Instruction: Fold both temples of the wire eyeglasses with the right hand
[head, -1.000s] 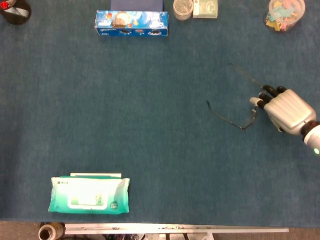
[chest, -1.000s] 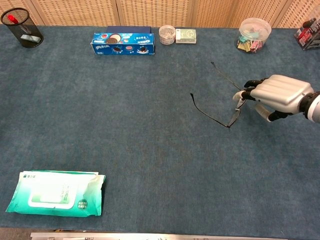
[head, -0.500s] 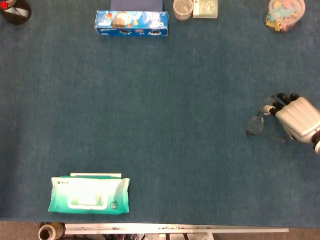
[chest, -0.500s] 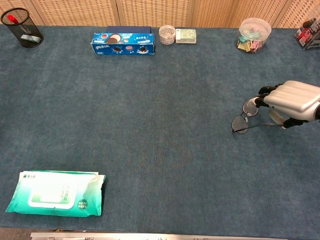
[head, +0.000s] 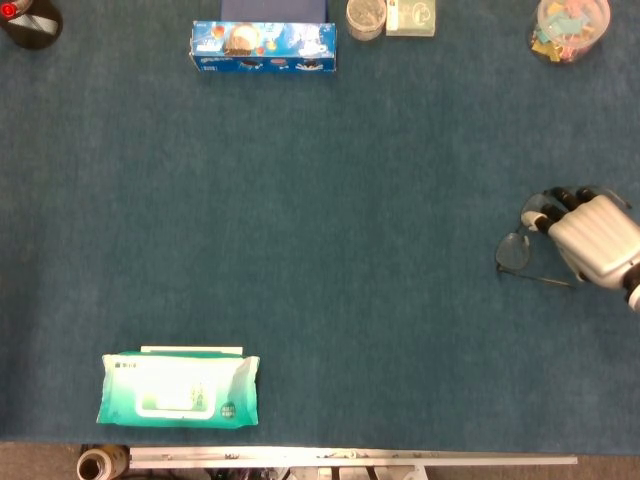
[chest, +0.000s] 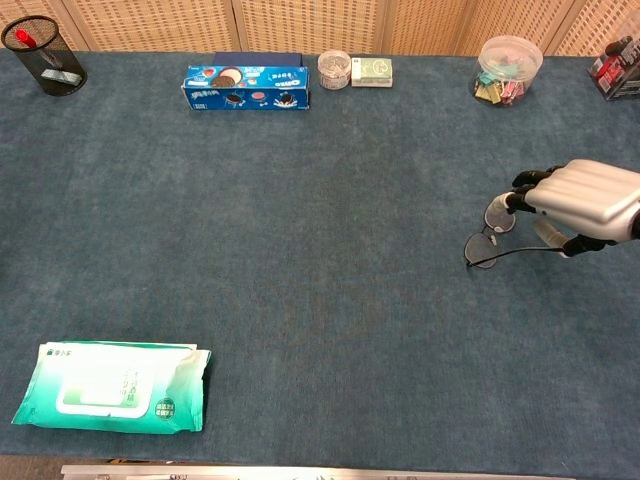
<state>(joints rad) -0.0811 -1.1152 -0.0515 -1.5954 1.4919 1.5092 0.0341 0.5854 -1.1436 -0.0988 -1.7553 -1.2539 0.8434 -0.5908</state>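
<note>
Thin wire eyeglasses (chest: 487, 238) now lying open on blue felt desk (head: 320, 250), temples still splayed.
Silver right hand (chest: 578, 200) pinching frame at one lens; neither fold done yet.

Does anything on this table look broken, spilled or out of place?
Nothing stands out. The glasses lie flat by the right hand, apparently intact, and the wipes pack and cookie box look undisturbed.

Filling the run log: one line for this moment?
right hand: holding eyeglasses | temples: look open | left hand: not in view
</note>
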